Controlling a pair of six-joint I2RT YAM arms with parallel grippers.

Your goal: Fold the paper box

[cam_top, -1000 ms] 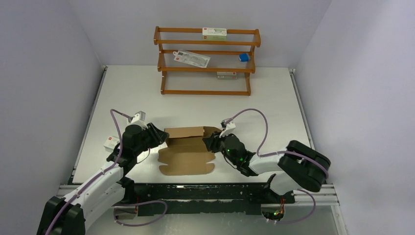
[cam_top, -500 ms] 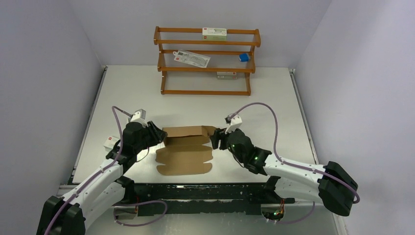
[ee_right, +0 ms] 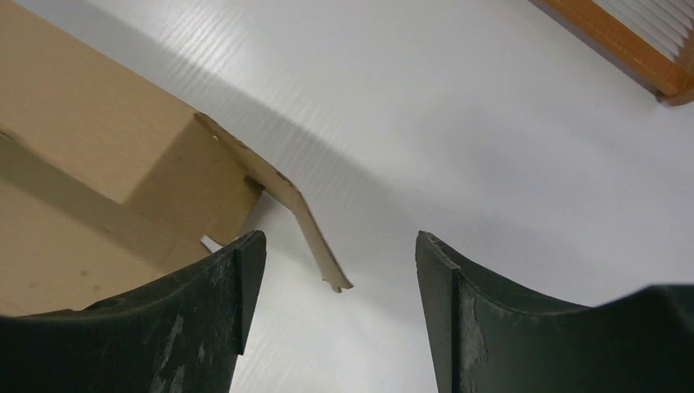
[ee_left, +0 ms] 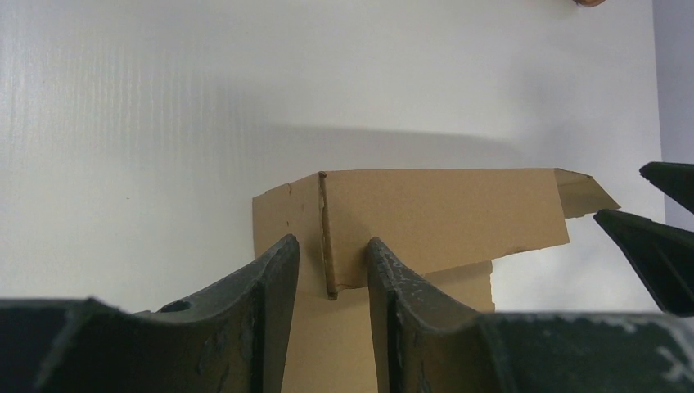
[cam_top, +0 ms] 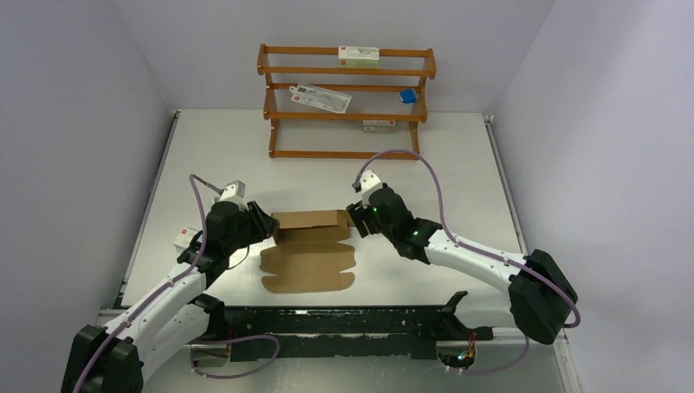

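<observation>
The paper box (cam_top: 309, 264), plain matte brown cardboard, sits half-formed on the white table (cam_top: 458, 180) between the 2 arms: its back wall stands upright, while the scalloped front panel lies flat toward the bases. The left gripper (cam_top: 263, 223) is at the left corner, its 2 scuffed black fingers (ee_left: 274, 282) narrowly parted and straddling the creased vertical edge without visibly pressing it. The right gripper (cam_top: 353, 221) is at the right end, spread wide, and a thin bent tab (ee_right: 315, 237) pokes out loose between its worn fingers (ee_right: 245, 270).
</observation>
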